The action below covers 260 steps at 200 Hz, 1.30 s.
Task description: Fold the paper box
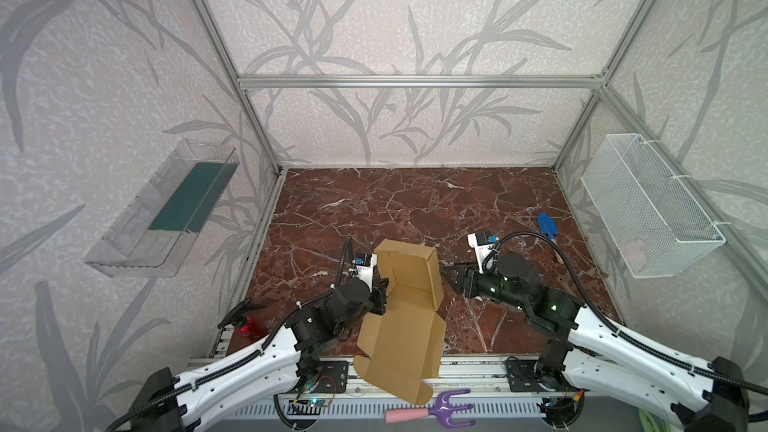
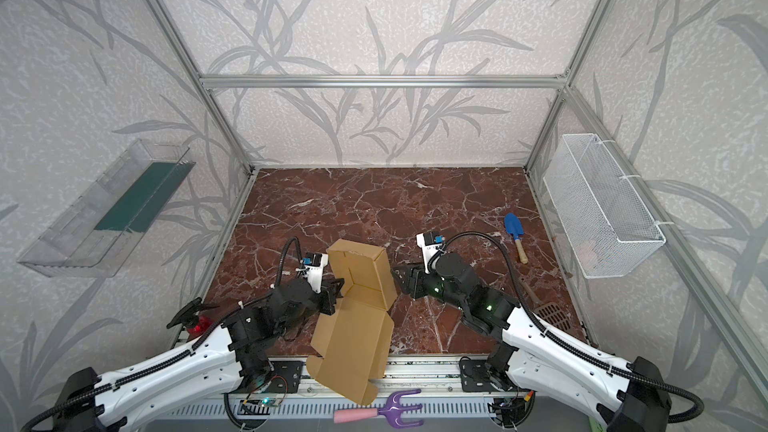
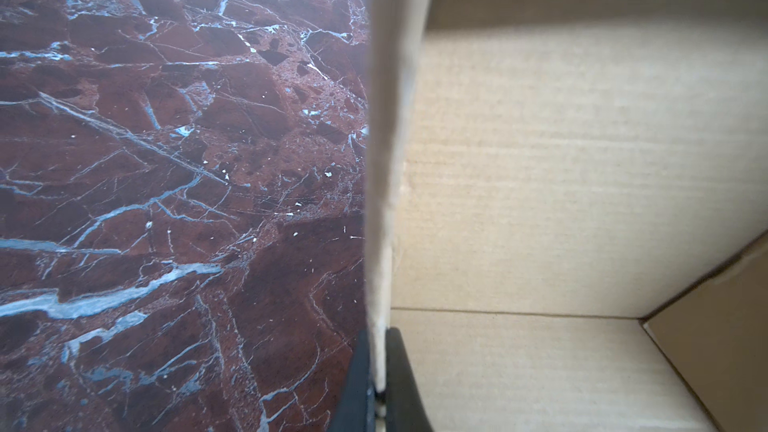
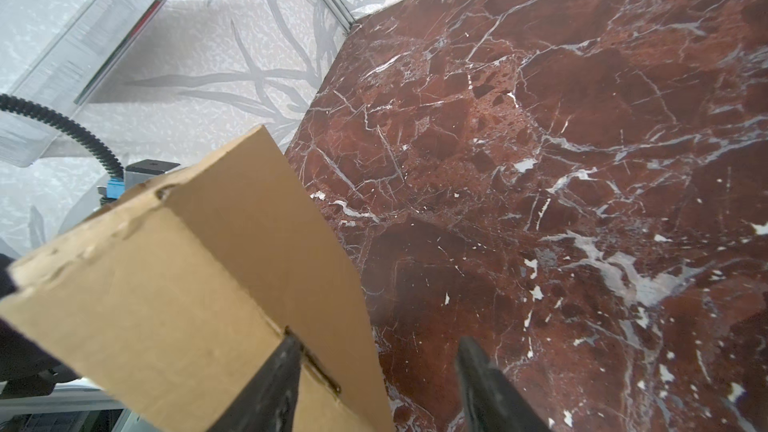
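The paper box (image 1: 409,284) is tan cardboard, half formed near the table's front: its far walls stand up and its long lid panel (image 1: 399,351) hangs over the front edge. My left gripper (image 1: 383,290) is shut on the box's left wall, whose thin edge (image 3: 384,201) is pinched between the dark fingers (image 3: 401,371). My right gripper (image 1: 451,278) stands open at the box's right outer wall (image 4: 174,292). One finger (image 4: 274,380) lies against that wall by a slot. The other finger (image 4: 490,384) is over bare marble, clear of the cardboard.
On the red marble table (image 1: 374,201), a blue trowel (image 1: 547,226) lies at the right. A purple hand rake (image 1: 432,411) lies on the front rail. A white wire basket (image 1: 648,205) hangs on the right wall, a clear tray (image 1: 162,209) on the left.
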{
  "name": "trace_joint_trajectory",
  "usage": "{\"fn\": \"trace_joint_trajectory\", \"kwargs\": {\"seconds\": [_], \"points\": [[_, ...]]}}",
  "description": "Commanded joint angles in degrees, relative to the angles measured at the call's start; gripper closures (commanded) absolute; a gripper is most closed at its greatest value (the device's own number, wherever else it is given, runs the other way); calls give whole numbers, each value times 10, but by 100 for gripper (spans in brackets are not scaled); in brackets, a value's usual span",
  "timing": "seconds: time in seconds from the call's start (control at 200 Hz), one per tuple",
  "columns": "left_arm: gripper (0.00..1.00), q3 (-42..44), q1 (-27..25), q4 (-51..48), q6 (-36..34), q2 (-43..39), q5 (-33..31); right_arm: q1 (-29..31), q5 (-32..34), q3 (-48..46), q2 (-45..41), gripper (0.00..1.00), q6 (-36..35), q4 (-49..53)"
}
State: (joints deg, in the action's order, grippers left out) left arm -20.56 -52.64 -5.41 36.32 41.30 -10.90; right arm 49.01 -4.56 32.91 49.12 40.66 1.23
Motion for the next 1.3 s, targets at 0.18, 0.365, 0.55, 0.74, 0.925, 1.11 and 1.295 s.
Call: {"fn": "trace_joint_trajectory", "kwargs": {"seconds": [0.18, 0.365, 0.55, 0.74, 0.925, 1.11, 1.295], "points": [[100, -26, 7, -5, 25, 12, -6, 1, -22, -11, -13, 40, 16, -41], [100, -43, 10, -35, 28, 19, -5, -11, 60, 9, -72, 39, -19, 70], [100, -89, 17, -127, 38, 43, 7, -26, 68, 49, -87, 39, -60, 145], [100, -208, 52, -323, 28, 132, 44, -26, 58, 92, -72, 39, -96, 203], [100, -301, 79, -432, -23, 229, 112, -27, 41, 97, -66, 39, -102, 209], [100, -364, 98, -504, -83, 305, 137, -27, 34, 92, -71, 39, -103, 215], [100, -402, 102, -552, -103, 380, 136, -27, 30, 90, -72, 39, -105, 217]]}}
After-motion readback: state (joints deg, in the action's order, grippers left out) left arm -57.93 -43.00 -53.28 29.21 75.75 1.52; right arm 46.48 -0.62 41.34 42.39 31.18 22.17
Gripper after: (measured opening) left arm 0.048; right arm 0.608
